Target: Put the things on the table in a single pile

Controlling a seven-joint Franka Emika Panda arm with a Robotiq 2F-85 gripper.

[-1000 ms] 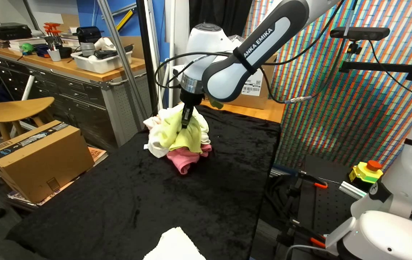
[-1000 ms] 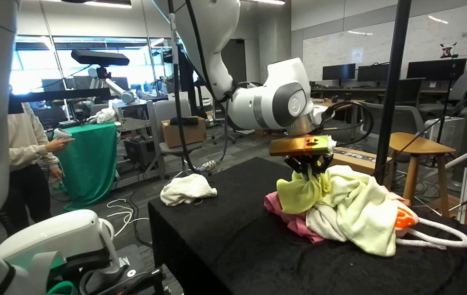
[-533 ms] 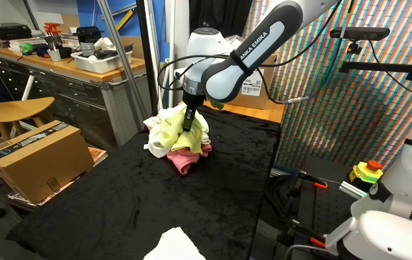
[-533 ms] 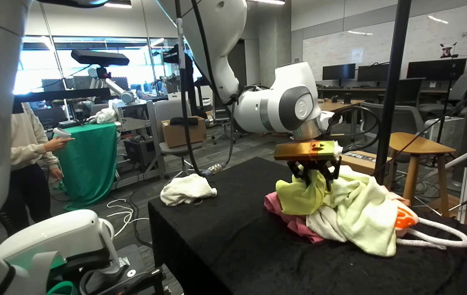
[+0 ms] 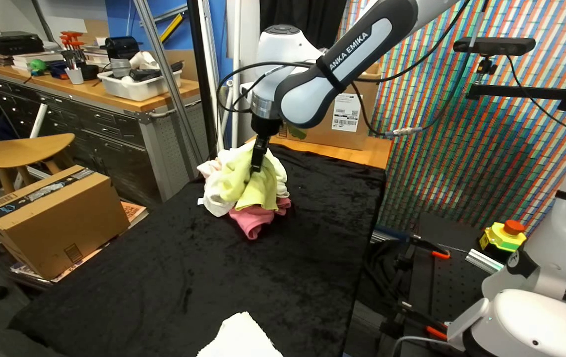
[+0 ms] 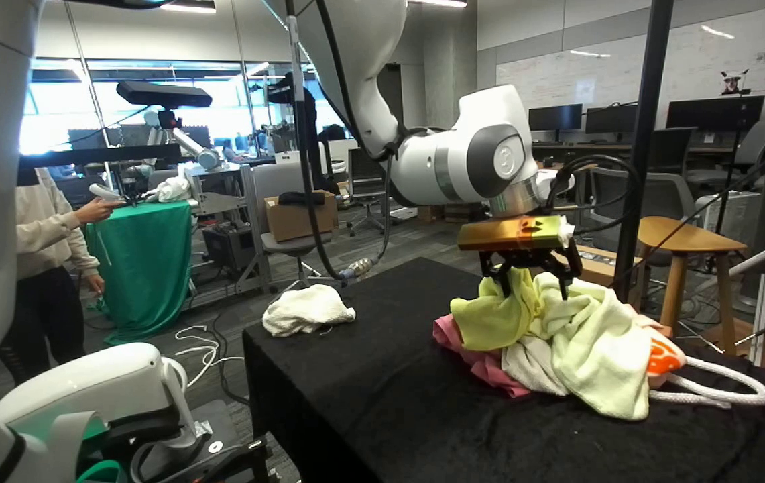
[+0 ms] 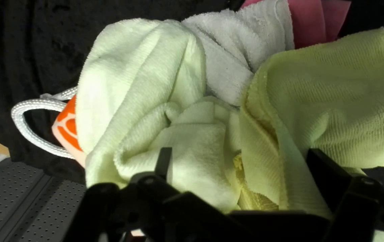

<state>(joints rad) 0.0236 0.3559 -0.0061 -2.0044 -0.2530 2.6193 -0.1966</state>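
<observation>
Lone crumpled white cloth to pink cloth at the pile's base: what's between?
Just bare black cloth tabletop between the crumpled white cloth and the pink cloth, in both exterior views.

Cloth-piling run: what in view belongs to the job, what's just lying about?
Job:
cloth pile, including yellow-green cloth and pink cloth
white cloth apart from it
black-covered table

Lying about:
taped cardboard box
wooden stool
white storage bin

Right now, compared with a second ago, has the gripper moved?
Yes: in an exterior view, the gripper has shifted rightward across the picture, nearer to the fixed black pole.
</observation>
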